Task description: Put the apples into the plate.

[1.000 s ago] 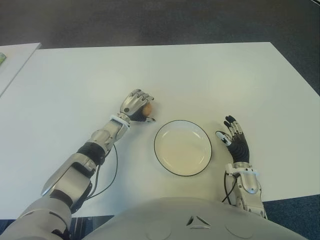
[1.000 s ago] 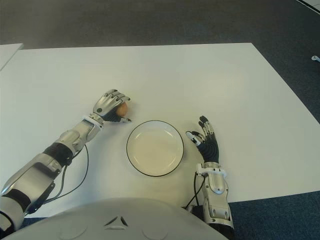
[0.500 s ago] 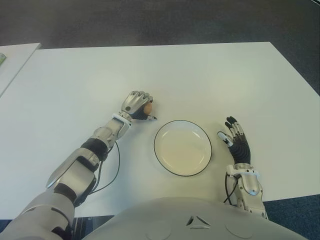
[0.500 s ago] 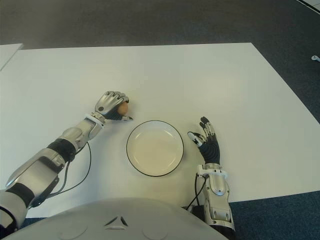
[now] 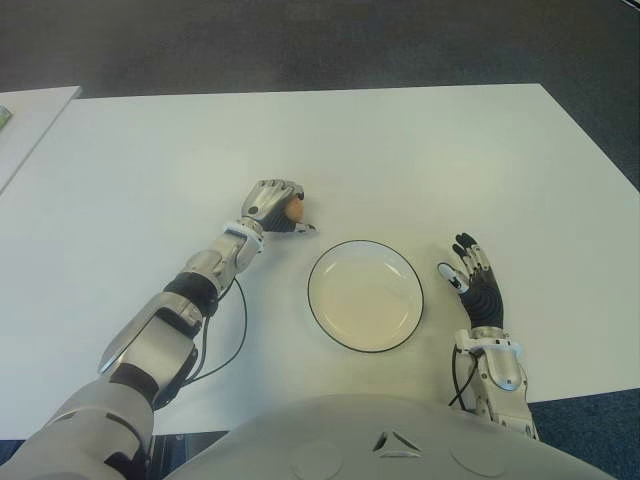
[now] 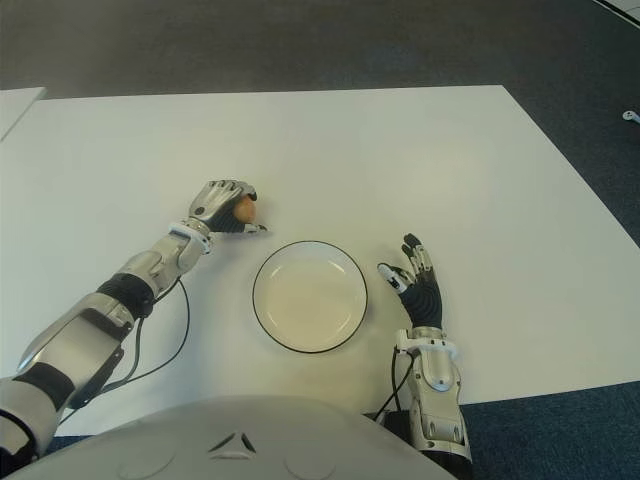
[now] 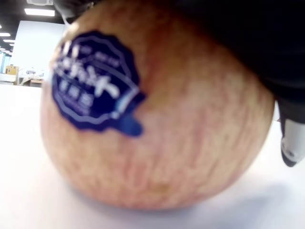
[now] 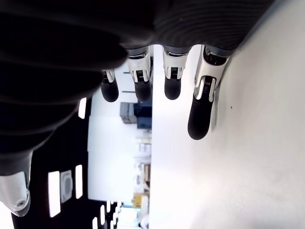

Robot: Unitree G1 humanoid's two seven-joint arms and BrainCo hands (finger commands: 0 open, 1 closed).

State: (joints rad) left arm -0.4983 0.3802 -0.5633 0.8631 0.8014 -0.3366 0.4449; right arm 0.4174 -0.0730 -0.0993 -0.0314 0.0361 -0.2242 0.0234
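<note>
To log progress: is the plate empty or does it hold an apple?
Empty: the plate shows only its bare inside; the apple sits beside it in the left robot hand.

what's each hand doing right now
Left hand: shut on the apple, left of the plate, apple resting on the table.
Right hand: open, holding nothing, right of the plate.

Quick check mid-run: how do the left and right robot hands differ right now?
The left robot hand is curled around the apple, beyond and left of the plate; the right robot hand holds nothing. The left one's fingers are closed, while the right one's are spread, just right of the plate. Both show over the white table.
</note>
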